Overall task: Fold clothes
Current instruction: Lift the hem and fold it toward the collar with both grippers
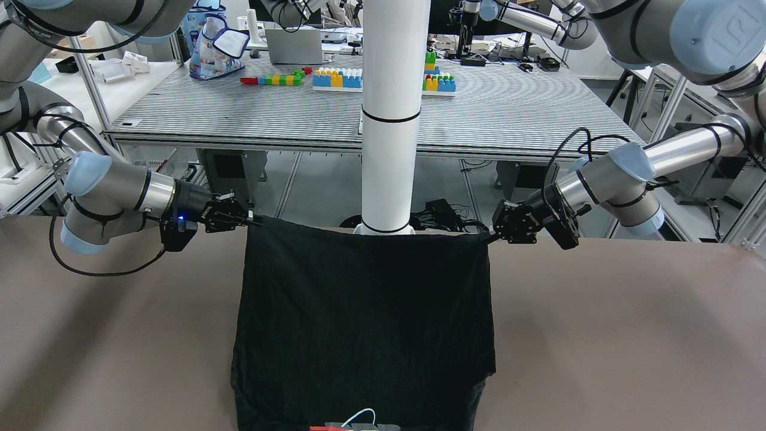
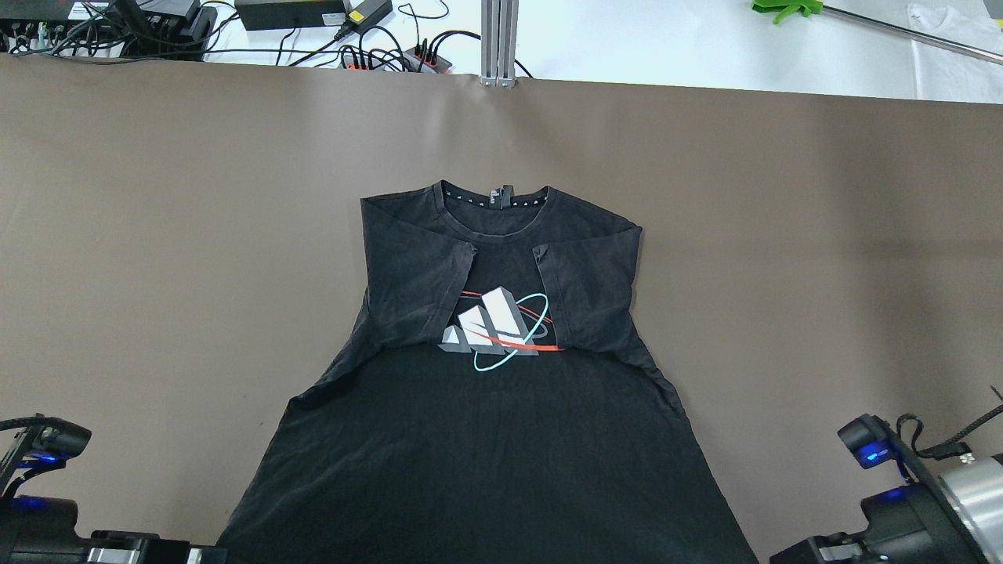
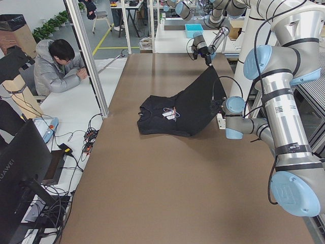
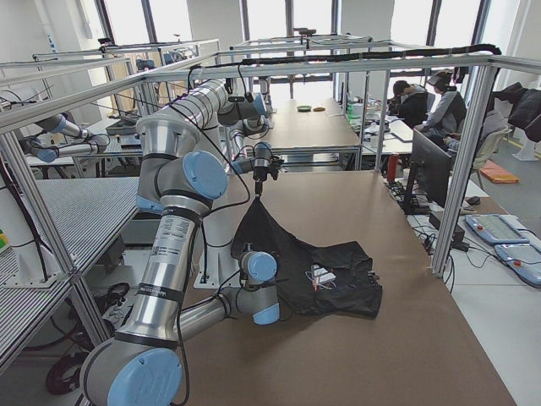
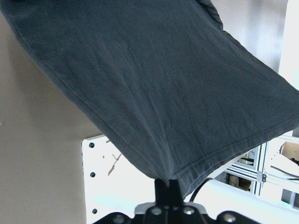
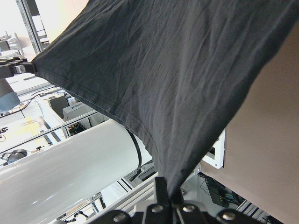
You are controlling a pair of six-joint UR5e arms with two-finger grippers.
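Hem corners of the clothes (image 1: 365, 311) pinched shut in left claw (image 1: 492, 235) and right claw (image 1: 256, 222), hem taut and raised. Collar end lies on tabletop (image 1: 610, 341), likely anchoring the fold-over.

Garment (image 1: 365, 311) on tbl (image 1: 610, 335) — pillar (image 1: 389, 149) by hem (image 1: 299, 231)

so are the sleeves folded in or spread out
Folded in: both sleeves lie across the chest of the black shirt, flanking the logo.
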